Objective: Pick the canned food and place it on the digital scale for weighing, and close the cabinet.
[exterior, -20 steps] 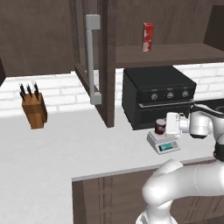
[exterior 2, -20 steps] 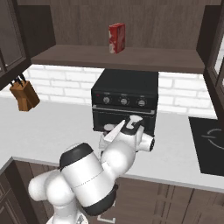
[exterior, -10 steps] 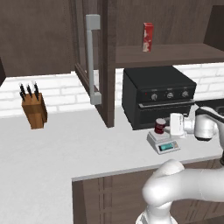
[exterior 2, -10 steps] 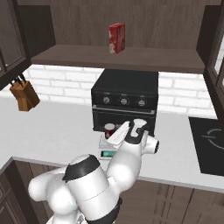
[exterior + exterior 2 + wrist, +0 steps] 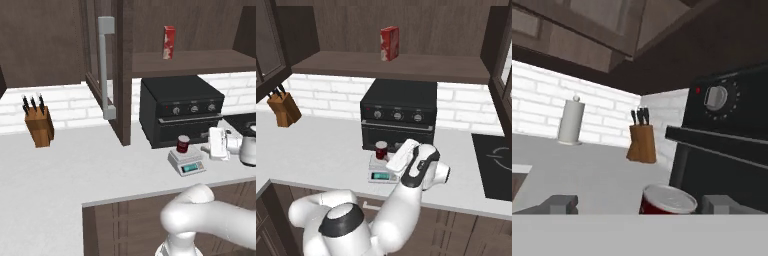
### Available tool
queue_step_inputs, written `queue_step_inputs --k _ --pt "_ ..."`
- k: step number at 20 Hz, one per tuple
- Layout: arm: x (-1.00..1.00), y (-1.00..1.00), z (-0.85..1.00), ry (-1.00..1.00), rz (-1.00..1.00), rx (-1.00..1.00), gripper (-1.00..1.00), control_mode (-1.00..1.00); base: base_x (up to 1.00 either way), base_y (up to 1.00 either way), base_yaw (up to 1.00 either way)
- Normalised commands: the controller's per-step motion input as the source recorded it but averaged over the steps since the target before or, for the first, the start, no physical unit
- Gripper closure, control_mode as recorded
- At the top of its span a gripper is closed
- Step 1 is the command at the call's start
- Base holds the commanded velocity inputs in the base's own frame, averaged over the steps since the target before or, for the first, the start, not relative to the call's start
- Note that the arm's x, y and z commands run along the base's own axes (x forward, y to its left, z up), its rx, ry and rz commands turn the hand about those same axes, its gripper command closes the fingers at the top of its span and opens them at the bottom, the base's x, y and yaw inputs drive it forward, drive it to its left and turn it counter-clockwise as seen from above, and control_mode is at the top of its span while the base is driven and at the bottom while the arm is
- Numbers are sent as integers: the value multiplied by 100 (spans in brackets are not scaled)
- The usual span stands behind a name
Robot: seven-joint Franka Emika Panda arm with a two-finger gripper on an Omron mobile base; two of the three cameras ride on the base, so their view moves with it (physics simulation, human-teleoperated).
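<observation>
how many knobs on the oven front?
3, in a row across the black oven's control panel above its door: left, middle, right. None look hidden.

You have one short dark-red can with a silvery rim (image 5: 183, 143), one small light-grey boxy scale (image 5: 186, 162), one large black oven (image 5: 180, 109), one tall red-and-white box (image 5: 169, 42), one wooden knife block (image 5: 39, 126) holding three dark-handled knives, and one white paper-towel roll (image 5: 571, 122) on the desk.

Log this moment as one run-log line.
canned food: standing on digital scale | gripper: open, beside can | cabinet door: open
</observation>
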Motion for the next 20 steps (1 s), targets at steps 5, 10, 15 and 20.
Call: queue_step_inputs --k 5,10,15,20 --pt "-71 -34 63 -42 0 12 -100 -100 0 0 0" --pt "-64 -42 69 -47 0 21 -100 -100 0 0 0" --pt "-38 -61 61 -48 0 23 -100 -100 0 0 0" --pt "-24 -80 49 -38 0 22 -100 -100 0 0 0"
